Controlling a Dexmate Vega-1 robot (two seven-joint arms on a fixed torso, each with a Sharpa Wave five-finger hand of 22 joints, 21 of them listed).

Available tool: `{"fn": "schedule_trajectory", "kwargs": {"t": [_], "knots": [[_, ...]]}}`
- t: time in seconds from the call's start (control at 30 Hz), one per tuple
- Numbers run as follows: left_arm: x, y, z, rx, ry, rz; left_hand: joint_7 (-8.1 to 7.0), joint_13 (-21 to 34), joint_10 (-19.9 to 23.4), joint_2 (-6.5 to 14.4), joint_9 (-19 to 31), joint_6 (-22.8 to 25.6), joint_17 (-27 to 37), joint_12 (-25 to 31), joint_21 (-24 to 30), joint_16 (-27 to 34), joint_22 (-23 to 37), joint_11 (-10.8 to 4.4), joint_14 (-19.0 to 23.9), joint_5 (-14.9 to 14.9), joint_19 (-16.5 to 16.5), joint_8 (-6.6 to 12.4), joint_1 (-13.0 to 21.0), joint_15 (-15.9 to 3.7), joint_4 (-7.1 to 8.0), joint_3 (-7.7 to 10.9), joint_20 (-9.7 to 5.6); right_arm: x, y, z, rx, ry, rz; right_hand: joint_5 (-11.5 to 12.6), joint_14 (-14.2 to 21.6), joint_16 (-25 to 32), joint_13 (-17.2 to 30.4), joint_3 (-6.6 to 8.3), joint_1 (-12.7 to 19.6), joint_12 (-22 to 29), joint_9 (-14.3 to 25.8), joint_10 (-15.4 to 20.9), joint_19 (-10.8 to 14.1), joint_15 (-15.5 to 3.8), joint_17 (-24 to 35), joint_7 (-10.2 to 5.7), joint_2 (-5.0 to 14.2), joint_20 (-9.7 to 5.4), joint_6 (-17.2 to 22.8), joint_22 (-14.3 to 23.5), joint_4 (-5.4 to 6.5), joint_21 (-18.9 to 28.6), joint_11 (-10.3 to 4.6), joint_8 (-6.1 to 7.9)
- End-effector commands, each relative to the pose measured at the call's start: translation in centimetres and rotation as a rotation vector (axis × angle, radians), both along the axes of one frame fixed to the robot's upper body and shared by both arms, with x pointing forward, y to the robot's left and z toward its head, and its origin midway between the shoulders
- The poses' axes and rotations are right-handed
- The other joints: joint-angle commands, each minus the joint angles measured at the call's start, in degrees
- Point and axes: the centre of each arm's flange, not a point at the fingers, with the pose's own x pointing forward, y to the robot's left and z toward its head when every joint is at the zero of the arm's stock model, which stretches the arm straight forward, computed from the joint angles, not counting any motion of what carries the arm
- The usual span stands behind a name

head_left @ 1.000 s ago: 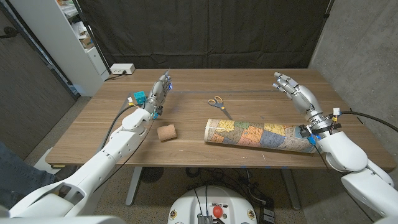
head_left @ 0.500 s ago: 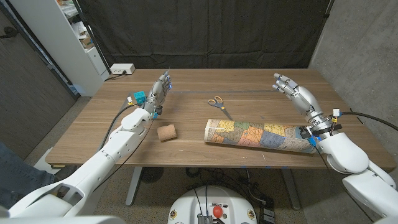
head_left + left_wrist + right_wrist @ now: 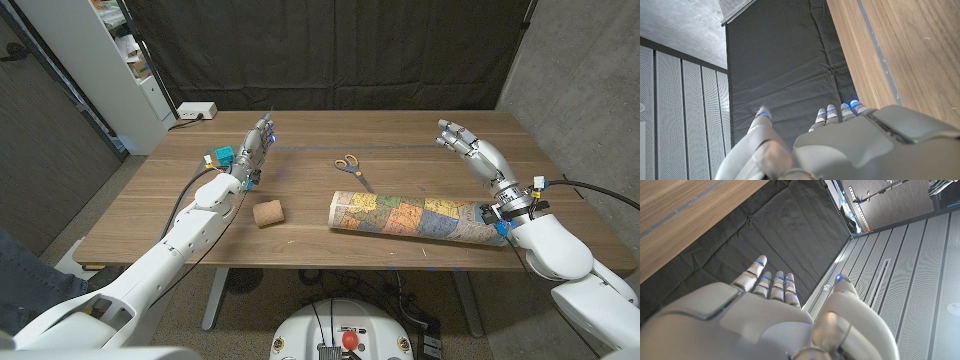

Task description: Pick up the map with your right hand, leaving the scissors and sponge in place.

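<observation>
Rolled multicoloured paper map (image 3: pixel 418 217) on wooden counter (image 3: pixel 400 140), yellow-handled scissors (image 3: pixel 350 167) behind, tan sponge block (image 3: pixel 268 212) left, right hand (image 3: pixel 468 145) and left hand (image 3: pixel 257 146) spread, holding nothing.

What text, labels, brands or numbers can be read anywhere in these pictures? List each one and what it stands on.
None can be read.
Map: rolled on the table, printed with coloured patches; any lettering is too small to read.
Scissors: no marking can be made out.
Sponge: plain, no text.
White box at the table's far edge: no legible label.
Left hand and right hand: no legible marks.
</observation>
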Motion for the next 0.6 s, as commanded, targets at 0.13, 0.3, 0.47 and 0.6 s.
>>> {"fn": "schedule_trajectory", "kwargs": {"t": [0.13,0.3,0.47,0.6], "knots": [[0.14,-0.31,0.25,-0.006,0.001,0.005,0.03,0.24,-0.14,0.75,0.26,0.06,0.16,-0.1,-0.18,-0.16,0.33,-0.18,-0.02,-0.16,-1.54,0.05,0.25,0.1,-0.28,0.01,0.36,-0.24,-0.18,-0.49,-0.003,0.004,0.005,-0.04,0.29,0.14,0.26,0.01,0.47,0.01,0.17,0.26,0.09,0.24,0.11,-0.31,-0.03,0.23,0.15,0.33,-0.27,-0.23,-0.6,-0.15],[0.31,-0.4,0.03,-0.023,0.008,-0.016,0.02,0.25,-0.16,0.78,0.26,0.03,0.17,-0.11,-0.25,-0.19,0.34,-0.15,-0.08,-0.17,-1.54,0.04,0.25,0.16,-0.29,0.0,0.39,-0.38,-0.44,-0.73,-0.008,0.004,0.005,-0.05,0.26,0.12,0.26,0.01,0.51,0.0,0.17,0.23,0.08,0.22,0.1,-0.38,-0.03,0.23,0.16,0.33,-0.31,-0.25,-0.74,-0.14],[0.41,-0.36,-0.09,-0.02,0.013,-0.012,0.0,0.25,-0.12,0.83,0.26,0.03,0.17,-0.1,-0.32,-0.18,0.35,-0.13,-0.05,-0.18,-1.5,0.03,0.24,0.06,-0.31,-0.02,0.46,-0.59,-0.74,-0.98,0.001,0.0,0.005,-0.04,0.17,0.07,0.26,0.12,0.72,-0.05,0.17,0.09,-0.02,0.29,0.08,-0.2,0.14,0.29,0.09,0.33,-0.43,-0.33,-0.74,-0.18],[0.21,-0.34,0.02,-0.015,0.01,-0.004,0.04,0.25,-0.09,0.87,0.26,0.03,0.18,-0.1,-0.4,-0.17,0.36,-0.13,-0.01,-0.19,-1.51,0.03,0.23,0.04,-0.33,-0.03,0.51,-0.8,-0.87,-1.14,0.0,-0.004,0.005,-0.05,0.15,0.08,0.26,0.17,0.78,-0.08,0.17,0.01,-0.07,0.31,0.09,-0.29,0.3,0.35,-0.02,0.33,-0.44,-0.37,-0.74,-0.22]]}}
